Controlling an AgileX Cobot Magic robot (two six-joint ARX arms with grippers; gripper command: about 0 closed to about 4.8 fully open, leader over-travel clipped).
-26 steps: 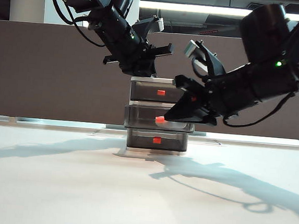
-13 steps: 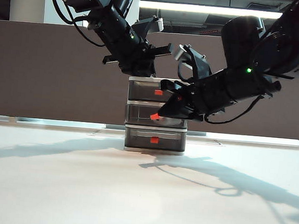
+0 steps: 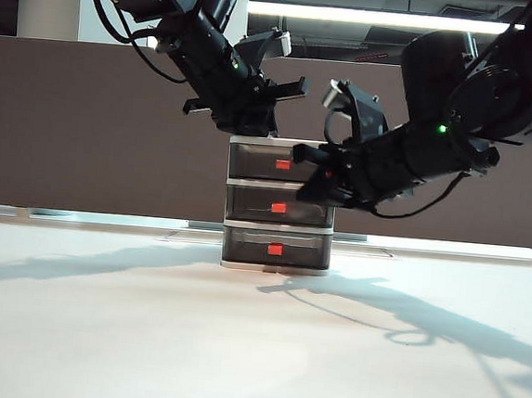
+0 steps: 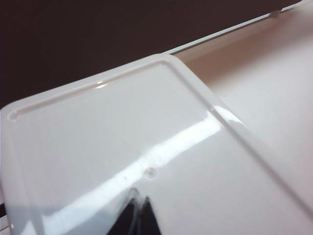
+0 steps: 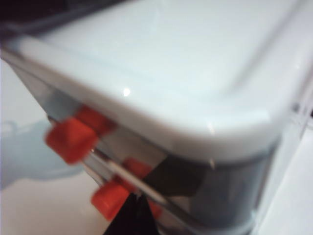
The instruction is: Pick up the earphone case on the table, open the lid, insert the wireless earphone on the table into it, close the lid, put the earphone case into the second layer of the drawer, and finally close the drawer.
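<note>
Exterior view: the drawer (image 3: 279,205) cabinet stands on the table (image 3: 253,347), three smoky drawers flush in the white frame, each with a red-orange tab. The second layer of the drawer (image 3: 279,206) sits pushed in, level with the tiers above and below. Left gripper (image 3: 254,123) rests right on top of the cabinet, jaws closed, nothing in them. Right gripper (image 3: 312,180) is just beside the cabinet's front right side, at the height of the top and middle tiers, jaws closed and empty. Earphone case not visible from here.

Left wrist view: the closed dark fingertips of the left gripper (image 4: 139,215) press against the drawer cabinet's glossy white top panel (image 4: 122,147); table beyond the panel's edge.

Right wrist view: blurred. Right gripper (image 5: 132,218) tips together, close against the cabinet's front just under its white top (image 5: 186,73). Red-orange tabs (image 5: 71,139) show near the tips; which tier each belongs to, cannot tell.
</note>
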